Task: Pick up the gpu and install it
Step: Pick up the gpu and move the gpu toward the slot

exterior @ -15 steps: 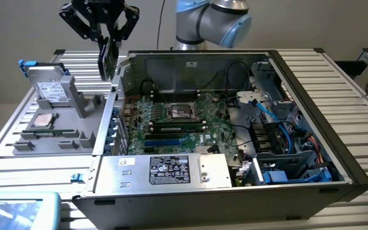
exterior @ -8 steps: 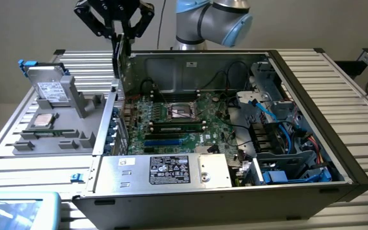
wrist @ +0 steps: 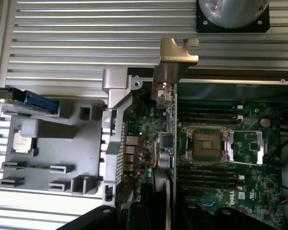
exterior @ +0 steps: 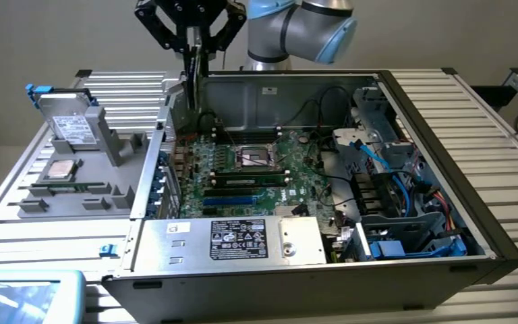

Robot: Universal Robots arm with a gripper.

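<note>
Currently, the gpu (exterior: 189, 84) is gripped on edge by the gripper (exterior: 196, 48), jaws narrowed onto it, above the far corner of the motherboard (exterior: 295, 177), at the exterior view's left.

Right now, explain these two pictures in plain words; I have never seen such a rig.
This is one robot arm, grey with blue caps, ending in a black gripper. One picture is taken from a camera standing off the arm, the other from a camera on its wrist. On the ribbed aluminium table lies an open grey metal computer case with a large green motherboard inside. At the exterior view's left stands a grey plastic tray with small parts. The gripper is shut on the gpu, a thin green circuit card with a silver end bracket, held on edge above the motherboard.
</note>
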